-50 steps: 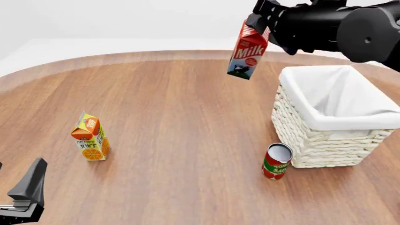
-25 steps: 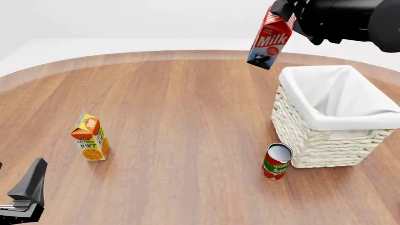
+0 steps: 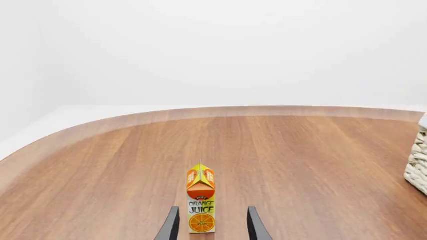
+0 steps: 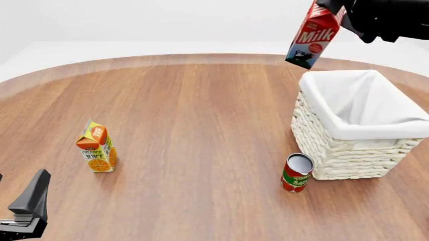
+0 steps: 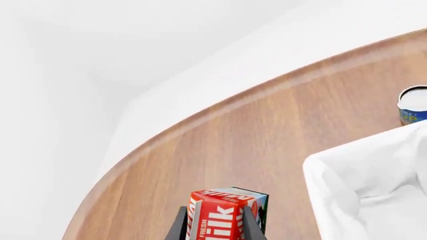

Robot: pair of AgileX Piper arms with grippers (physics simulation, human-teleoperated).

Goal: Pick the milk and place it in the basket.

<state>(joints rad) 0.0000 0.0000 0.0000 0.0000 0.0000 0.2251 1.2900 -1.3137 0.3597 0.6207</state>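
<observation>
Front view shows the left gripper point(image 4: 27, 213) spread and empty at the near edge, the juice carton point(image 4: 98, 146) beyond it, then the basket point(image 4: 355, 131), and farthest the right gripper point(image 4: 333, 7) pinching the tilted milk point(image 4: 312, 36) aloft beside the basket's far-left corner.

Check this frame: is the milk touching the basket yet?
Apart. In the front view the milk hangs tilted in the right gripper, with bare table showing between its bottom corner and the basket rim.

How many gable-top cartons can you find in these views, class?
2. The milk hangs tilted in the right gripper, near the basket's far left corner; the orange juice carton stands on the table's left.
</observation>
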